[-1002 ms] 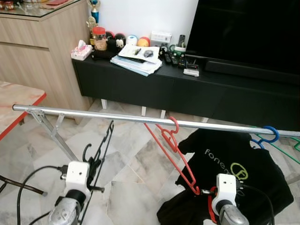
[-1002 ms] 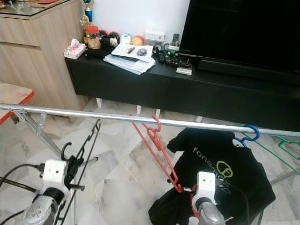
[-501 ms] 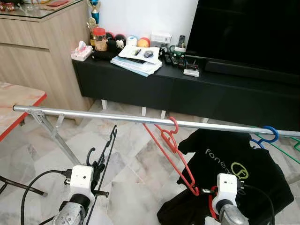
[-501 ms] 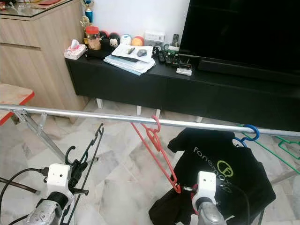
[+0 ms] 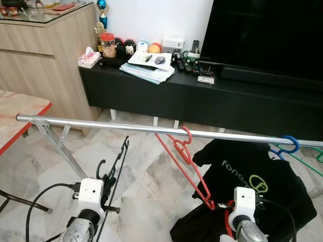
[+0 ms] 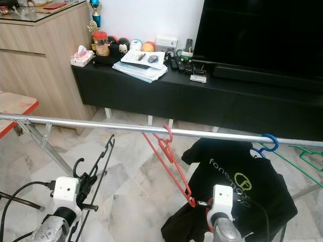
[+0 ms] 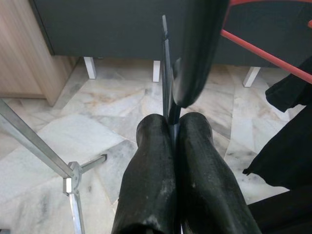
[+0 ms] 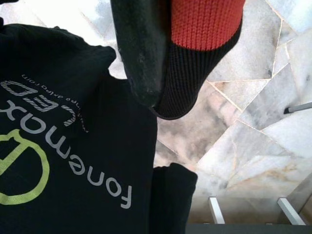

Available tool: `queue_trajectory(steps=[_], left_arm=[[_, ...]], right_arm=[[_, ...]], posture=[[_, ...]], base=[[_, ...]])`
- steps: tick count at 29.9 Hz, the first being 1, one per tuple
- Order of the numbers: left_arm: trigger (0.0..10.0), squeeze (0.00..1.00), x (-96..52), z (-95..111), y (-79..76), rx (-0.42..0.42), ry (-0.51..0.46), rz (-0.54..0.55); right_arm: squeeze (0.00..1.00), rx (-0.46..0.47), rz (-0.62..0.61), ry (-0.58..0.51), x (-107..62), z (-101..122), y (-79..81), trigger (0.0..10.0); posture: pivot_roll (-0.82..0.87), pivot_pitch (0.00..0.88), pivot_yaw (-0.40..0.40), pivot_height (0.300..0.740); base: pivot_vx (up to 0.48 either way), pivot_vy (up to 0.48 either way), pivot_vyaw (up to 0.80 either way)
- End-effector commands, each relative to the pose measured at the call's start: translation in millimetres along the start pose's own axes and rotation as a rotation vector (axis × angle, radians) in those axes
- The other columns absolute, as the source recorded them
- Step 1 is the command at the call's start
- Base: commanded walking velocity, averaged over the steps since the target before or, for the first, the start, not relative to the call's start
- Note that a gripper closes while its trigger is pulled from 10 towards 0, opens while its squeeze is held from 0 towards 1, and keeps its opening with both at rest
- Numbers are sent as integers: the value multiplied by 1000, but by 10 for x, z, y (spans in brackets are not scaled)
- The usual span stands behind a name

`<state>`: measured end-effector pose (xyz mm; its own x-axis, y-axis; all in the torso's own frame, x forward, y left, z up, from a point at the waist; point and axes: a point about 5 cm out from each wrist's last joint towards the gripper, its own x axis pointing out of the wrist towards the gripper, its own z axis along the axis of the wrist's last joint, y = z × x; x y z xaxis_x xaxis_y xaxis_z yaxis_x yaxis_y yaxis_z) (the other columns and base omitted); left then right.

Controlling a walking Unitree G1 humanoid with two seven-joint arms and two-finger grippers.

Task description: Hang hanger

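Left gripper (image 7: 174, 127): my jaws clamped the black hanger (image 5: 115, 166), below the rail (image 5: 101, 124), unhooked.
Right gripper (image 8: 161, 83): jaws pinched together by the red hanger (image 5: 184, 164), hooked mid-rail.

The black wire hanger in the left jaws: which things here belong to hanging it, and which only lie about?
For the job:
- black wire hanger, clamped in the left gripper
- silver metal rail

Just lying about:
- red plastic hanger, already on the rail
- black printed T-shirt
- stack of papers
- pink tissue box
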<state>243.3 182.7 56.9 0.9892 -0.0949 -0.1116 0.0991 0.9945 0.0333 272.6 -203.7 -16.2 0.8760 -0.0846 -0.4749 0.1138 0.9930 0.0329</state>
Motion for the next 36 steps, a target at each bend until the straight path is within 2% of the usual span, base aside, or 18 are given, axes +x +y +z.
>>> queue_trajectory(steps=[1, 2, 3, 36], left_arm=[[10000, 0, -20, 5, -16, -1, 5, -11], [10000, 0, -23, 5, -12, 0, 7, -12], [10000, 0, -25, 4, -10, 0, 8, -12], [10000, 0, -67, -3, 1, -6, 21, 1]], right_arm=[[0, -2, -1, -56, 24, 96, 68, 10000], [0, -1, 3, -85, 49, 173, 139, 10000], [0, 0, 2, -90, 55, 189, 146, 10000], [0, -12, -10, -47, 27, 78, 127, 10000]], posture=[[90, 18, -29, 740], [91, 22, -29, 740], [91, 22, -29, 740], [97, 56, -34, 740]], base=[[0, 0, 0], [0, 0, 0], [0, 0, 0], [-266, 0, 0]])
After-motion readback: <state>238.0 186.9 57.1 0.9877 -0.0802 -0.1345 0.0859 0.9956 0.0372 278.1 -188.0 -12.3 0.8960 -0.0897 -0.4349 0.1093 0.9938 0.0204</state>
